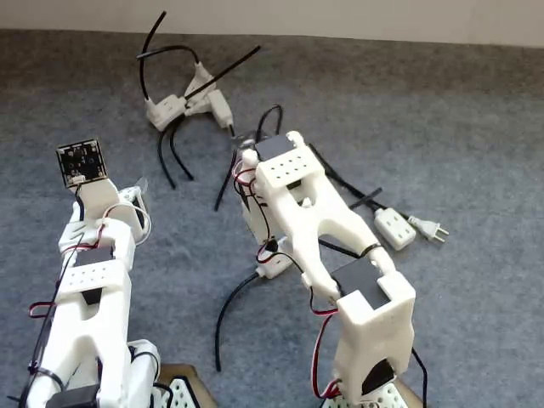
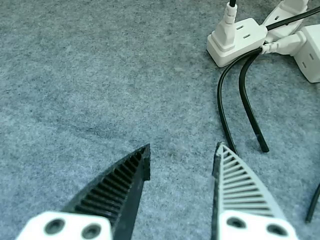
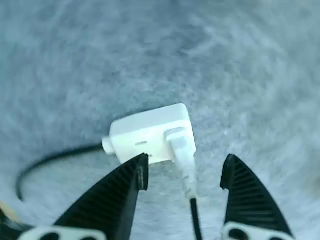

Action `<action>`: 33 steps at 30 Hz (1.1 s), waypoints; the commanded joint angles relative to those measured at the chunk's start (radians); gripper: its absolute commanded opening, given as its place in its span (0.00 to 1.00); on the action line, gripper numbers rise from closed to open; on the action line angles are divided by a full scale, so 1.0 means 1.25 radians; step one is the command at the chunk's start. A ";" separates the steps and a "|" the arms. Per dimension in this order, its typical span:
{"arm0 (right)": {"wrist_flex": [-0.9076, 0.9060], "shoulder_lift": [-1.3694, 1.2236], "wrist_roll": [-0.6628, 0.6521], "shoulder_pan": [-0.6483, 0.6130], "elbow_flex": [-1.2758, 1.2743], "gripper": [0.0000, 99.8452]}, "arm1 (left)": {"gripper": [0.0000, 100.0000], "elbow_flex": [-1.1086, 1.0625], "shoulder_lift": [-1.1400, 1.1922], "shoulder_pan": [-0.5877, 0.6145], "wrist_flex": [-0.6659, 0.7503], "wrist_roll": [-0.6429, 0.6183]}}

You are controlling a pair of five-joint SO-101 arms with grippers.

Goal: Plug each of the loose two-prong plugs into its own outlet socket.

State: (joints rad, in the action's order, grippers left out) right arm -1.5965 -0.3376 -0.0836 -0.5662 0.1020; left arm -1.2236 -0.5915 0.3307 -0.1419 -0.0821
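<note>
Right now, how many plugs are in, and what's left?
Three far plugs sit in the three far sockets; a near plug is in the near socket under the open right gripper. The left gripper is open too, holding nothing. Left: the loose plug lies beside the last socket, prongs bare.

From above, the right arm [image 1: 314,221] covers most of a small white piece [image 1: 274,265], too hidden to name. An outlet block [image 2: 311,50] is cut off at the left wrist view's edge. Whether the plug [image 3: 181,145] sits fully in its socket [image 3: 145,132] cannot be told.
</note>
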 commanded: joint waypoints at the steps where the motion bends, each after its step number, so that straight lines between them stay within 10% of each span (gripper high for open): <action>1: 0.004 0.057 -0.298 -0.010 0.004 0.24 | 0.21 0.003 -0.012 -0.008 0.020 -0.007; 12: -0.044 0.057 -0.690 -0.091 -0.001 0.24 | 0.21 0.003 -0.012 -0.008 0.020 -0.007; 33: 0.062 -0.003 -0.734 -0.080 -0.111 0.24 | 0.21 0.003 -0.012 -0.008 0.020 -0.007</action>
State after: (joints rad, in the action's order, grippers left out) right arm -1.5735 -0.3376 -0.9920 -0.6935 -0.0115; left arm -1.2236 -0.5915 0.3307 -0.1419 -0.0821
